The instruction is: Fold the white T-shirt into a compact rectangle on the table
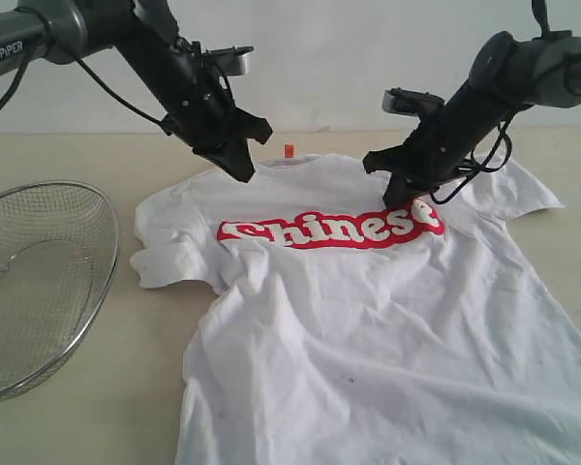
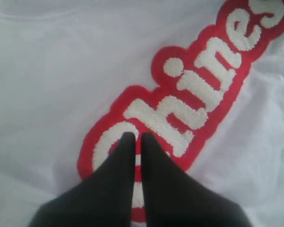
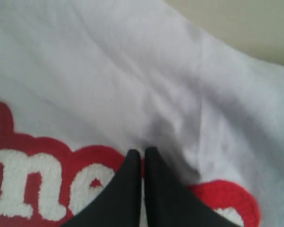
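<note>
the light, limp white cotton t-shirt (image 1: 368,320) is lying flat mid-frame on the matte beige table (image 1: 126,407); the left gripper (image 1: 244,174) and right gripper (image 1: 395,201) are pointing clenched at its red band (image 1: 329,232), the left seemingly gripping nothing, the right pinching the shirt; shoulder seams are looking easiest for pinching

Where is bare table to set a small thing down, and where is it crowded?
Bare table lies between the wire basket and the white T-shirt, and beyond the sleeve nearest the right tool. Crowded: the chest, where the left tool and right tool, both shut, are at the red lettering.
</note>
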Controlling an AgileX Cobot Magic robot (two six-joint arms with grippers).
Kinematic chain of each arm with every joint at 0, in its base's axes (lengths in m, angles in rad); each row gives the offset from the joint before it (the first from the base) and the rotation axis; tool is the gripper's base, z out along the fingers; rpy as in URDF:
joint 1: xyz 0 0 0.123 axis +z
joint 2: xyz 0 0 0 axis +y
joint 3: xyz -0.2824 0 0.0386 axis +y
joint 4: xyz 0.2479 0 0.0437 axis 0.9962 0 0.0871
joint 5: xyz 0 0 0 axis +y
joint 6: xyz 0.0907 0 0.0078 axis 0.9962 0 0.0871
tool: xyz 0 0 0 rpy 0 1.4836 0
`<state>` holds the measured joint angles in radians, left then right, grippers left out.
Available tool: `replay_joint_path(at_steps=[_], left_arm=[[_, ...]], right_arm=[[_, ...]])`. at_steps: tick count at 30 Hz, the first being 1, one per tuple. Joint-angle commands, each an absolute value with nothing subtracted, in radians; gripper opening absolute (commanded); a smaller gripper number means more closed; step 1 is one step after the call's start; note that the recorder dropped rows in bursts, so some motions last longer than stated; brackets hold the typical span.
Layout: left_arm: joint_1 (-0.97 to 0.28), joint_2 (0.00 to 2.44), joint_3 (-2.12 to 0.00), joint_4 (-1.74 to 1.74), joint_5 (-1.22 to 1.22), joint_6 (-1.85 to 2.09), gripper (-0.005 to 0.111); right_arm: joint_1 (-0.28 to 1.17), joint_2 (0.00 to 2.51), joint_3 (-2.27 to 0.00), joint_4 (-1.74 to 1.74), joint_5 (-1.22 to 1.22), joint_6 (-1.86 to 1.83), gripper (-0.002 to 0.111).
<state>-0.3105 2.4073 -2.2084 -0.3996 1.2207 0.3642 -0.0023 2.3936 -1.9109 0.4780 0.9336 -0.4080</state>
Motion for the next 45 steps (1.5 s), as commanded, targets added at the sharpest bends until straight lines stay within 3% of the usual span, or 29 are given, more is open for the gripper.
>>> replay_joint_path(at_steps=[1, 22, 32, 45], left_arm=[[-0.337, 2.397, -2.205, -0.426, 1.221, 0.374, 0.005], [-0.377, 2.397, -2.136, -0.383, 1.221, 0.374, 0.005], [-0.377, 2.397, -2.093, -0.37, 1.221, 0.374, 0.005], [-0.358, 2.408, -2.093, -0.236, 1.179, 0.273, 0.005]], right_arm=[[-0.008, 2.396, -1.916, 0.444, 0.989, -0.407, 0.0], [-0.005, 2.464, -1.925, 0.193, 0.92, -0.208, 0.0], [-0.096, 2.464, -1.927, 0.197, 0.873, -0.156, 0.0], [-0.091, 2.451, -1.927, 0.629, 1.043, -0.535, 0.0]])
